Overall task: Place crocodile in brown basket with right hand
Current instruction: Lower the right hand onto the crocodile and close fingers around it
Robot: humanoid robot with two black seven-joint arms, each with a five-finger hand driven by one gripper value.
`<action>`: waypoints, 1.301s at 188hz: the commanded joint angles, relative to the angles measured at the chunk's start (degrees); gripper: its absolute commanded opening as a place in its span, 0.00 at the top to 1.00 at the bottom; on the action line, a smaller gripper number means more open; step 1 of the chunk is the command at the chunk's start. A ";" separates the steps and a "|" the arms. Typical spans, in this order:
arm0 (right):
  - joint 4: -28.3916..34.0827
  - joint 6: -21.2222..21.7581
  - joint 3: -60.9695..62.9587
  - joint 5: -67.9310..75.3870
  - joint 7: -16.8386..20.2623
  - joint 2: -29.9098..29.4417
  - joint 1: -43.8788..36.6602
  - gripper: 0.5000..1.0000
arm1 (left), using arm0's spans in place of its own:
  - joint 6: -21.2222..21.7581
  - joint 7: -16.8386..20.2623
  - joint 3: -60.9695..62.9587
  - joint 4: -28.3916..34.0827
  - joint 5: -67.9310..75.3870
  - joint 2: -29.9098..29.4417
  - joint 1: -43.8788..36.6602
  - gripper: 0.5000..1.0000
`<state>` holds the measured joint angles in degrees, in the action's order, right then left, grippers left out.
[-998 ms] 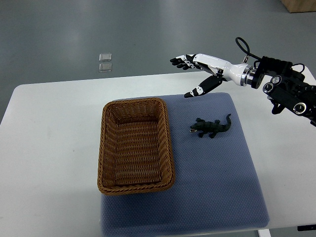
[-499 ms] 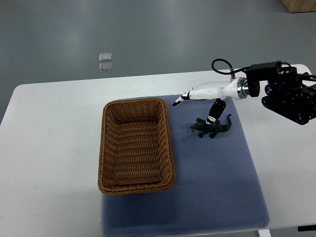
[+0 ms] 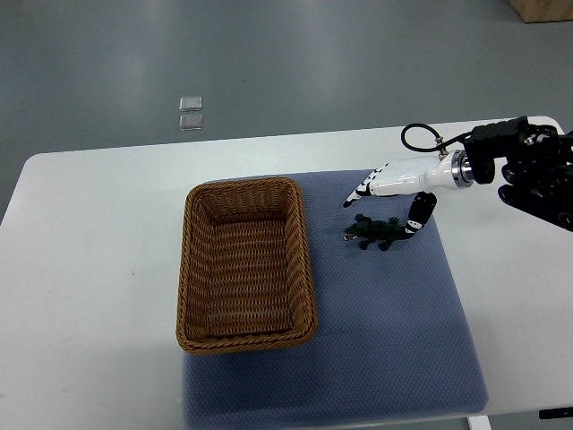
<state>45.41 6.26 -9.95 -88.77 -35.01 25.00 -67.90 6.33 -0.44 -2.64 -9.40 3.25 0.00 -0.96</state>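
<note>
A dark green toy crocodile point(image 3: 376, 233) lies on the blue mat point(image 3: 385, 313), its head toward the basket. The brown wicker basket point(image 3: 245, 262) sits left of it on the mat's left part, with nothing inside. My right hand point(image 3: 387, 199) reaches in from the right just above the crocodile. Its white fingers point(image 3: 363, 190) stretch out past the toy's far side, and its thumb point(image 3: 416, 213) hangs down at the tail. The hand is open and holds nothing. The left arm does not show.
The mat lies on a white table point(image 3: 98, 269). Beyond the table's far edge is grey floor with two small clear squares point(image 3: 190, 114). A brown box corner point(image 3: 542, 9) shows at the top right.
The right hand came down from above the mat's far edge to the crocodile, then drew back to the right; the thumb now sits at the tail. The crocodile has not moved.
</note>
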 commanded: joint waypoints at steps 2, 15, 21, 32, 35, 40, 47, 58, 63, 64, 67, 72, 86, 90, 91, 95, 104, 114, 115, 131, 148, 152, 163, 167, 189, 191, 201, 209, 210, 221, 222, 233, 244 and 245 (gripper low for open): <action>0.03 -0.20 0.02 0.00 0.01 -0.21 0.49 0.14 | 0.00 0.00 0.00 0.00 0.00 0.00 -0.01 0.00; 0.03 -0.29 0.11 0.09 0.01 -0.30 0.49 0.14 | 0.00 -0.09 0.00 0.00 0.00 0.00 -0.01 0.00; 0.03 -0.29 0.11 0.00 0.01 -0.39 0.57 0.14 | 0.00 0.00 0.00 0.00 0.00 0.00 -0.01 0.00; 0.03 -0.37 0.02 0.00 0.01 -0.57 0.66 0.14 | 0.00 0.00 0.00 0.00 0.00 0.00 -0.01 0.00; -0.06 -0.37 0.02 0.00 0.01 -0.57 0.75 0.14 | 0.00 0.00 0.00 0.00 0.00 0.00 -0.01 0.00; -0.15 -0.46 -0.07 -0.08 0.01 -0.65 1.10 0.14 | 0.00 0.00 0.00 0.00 0.00 0.00 -0.01 0.00; -0.24 -0.55 -0.07 -0.17 0.01 -0.74 1.54 0.14 | 0.00 0.00 0.00 0.00 0.00 0.00 -0.01 0.00; -0.24 -0.72 -0.07 -0.26 0.01 -0.74 1.89 0.14 | -0.09 0.00 0.00 0.00 0.00 0.00 -0.01 0.00; -0.24 -0.81 -0.07 -0.26 0.01 -0.74 1.98 0.14 | 0.00 0.00 0.00 0.00 0.00 0.00 -0.01 0.00; -0.24 -0.81 -0.07 -0.26 0.01 -0.74 1.98 0.14 | 0.00 0.00 0.00 0.00 0.00 0.00 -0.01 0.00; -0.24 -0.81 -0.07 -0.26 0.01 -0.83 1.98 0.14 | -0.09 0.00 0.00 0.00 0.00 0.00 -0.01 0.00; -0.24 -0.90 -0.07 -0.26 0.01 -0.83 1.98 0.14 | 0.00 0.00 0.00 0.00 0.00 0.00 -0.01 0.00; -0.32 -0.90 -0.07 -0.35 0.01 -0.83 2.33 0.14 | 0.00 0.00 0.00 0.00 0.00 0.00 -0.01 0.00; -0.59 -0.99 -0.07 -0.35 0.01 -0.83 2.42 0.14 | 0.00 0.00 0.00 0.00 0.09 0.00 -0.01 0.00; -0.59 -1.08 -0.07 -0.35 0.01 -0.83 2.42 0.14 | 0.00 0.00 0.00 0.00 0.00 0.00 -0.01 0.00; -0.76 -1.25 -0.07 -0.44 0.01 -0.83 2.51 0.14 | 0.00 0.00 0.00 0.00 0.00 0.00 -0.01 0.00; -1.11 -1.87 -0.33 -0.52 0.01 -0.83 2.60 0.14 | 0.00 0.00 0.00 0.00 0.00 0.00 -0.01 0.00; -1.38 -2.66 -0.68 -0.52 0.01 -0.83 2.86 0.14 | 0.00 -0.09 0.00 0.00 0.00 0.00 -0.01 0.00; -1.38 -2.66 -0.68 -0.52 0.01 -0.83 2.86 0.14 | 0.00 -0.09 0.00 0.00 0.00 0.00 -0.01 0.00; -1.82 -3.71 -0.86 -0.52 0.01 -0.92 3.21 0.14 | 0.00 -0.09 0.00 0.00 0.00 0.00 -0.01 0.00; -1.91 -3.89 -0.77 -0.52 0.01 -0.92 3.47 0.14 | 0.00 0.00 0.00 0.00 0.00 0.00 -0.01 0.00; -1.91 -3.89 -0.77 -0.52 0.01 -0.92 3.47 0.15 | 0.00 0.00 0.00 0.00 0.00 0.00 -0.01 0.00; -2.26 -3.89 -0.77 -0.52 0.01 -0.92 3.47 0.15 | 0.00 0.00 0.00 0.00 0.00 0.00 -0.01 0.00; -2.35 -3.98 -0.77 -0.52 0.01 -0.92 3.47 0.15 | 0.00 0.00 0.00 0.00 0.00 0.00 -0.01 0.00; -3.14 -4.59 -0.77 -0.52 0.01 -1.36 3.65 0.16 | -0.09 0.00 0.00 0.00 0.00 0.00 -0.01 0.00; -3.14 -4.68 -0.77 -0.52 0.01 -1.36 3.65 0.16 | -0.09 0.00 0.00 0.00 0.00 0.00 -0.01 0.00; -3.05 -4.86 -0.77 -0.52 0.01 -1.36 3.65 0.16 | 0.00 0.00 0.00 0.00 0.00 0.00 -0.01 0.00; -3.14 -4.86 -0.77 -0.52 0.01 -1.44 3.74 0.16 | 0.00 0.00 0.00 0.00 0.00 0.00 -0.01 0.00; -3.14 -4.86 -0.77 -0.52 0.01 -1.44 3.74 0.16 | 0.00 0.00 0.00 0.00 0.00 0.00 -0.01 0.00; -3.14 -4.94 -0.77 -0.52 0.01 -1.88 3.83 0.17 | 0.00 0.00 0.00 0.00 0.00 0.00 -0.01 0.00; -3.14 -4.94 -0.77 -0.52 0.01 -1.88 3.83 0.17 | 0.00 0.00 0.00 0.00 0.00 0.00 -0.01 0.00; -3.14 -4.94 -0.77 -0.52 0.01 -2.24 3.83 0.17 | 0.00 0.00 0.00 0.00 0.00 0.00 -0.01 0.00; -3.14 -4.94 -0.77 -0.52 0.01 -2.41 3.83 0.18 | 0.00 0.00 0.00 0.00 0.00 0.00 -0.01 0.00; -3.14 -4.94 -0.77 -0.52 0.01 -2.41 3.83 0.18 | 0.00 0.00 0.00 0.00 0.00 0.00 -0.01 0.00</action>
<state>42.30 1.34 -10.73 -89.30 -35.00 22.97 -64.07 6.31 -0.46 -2.64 -9.41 3.26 0.00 -0.96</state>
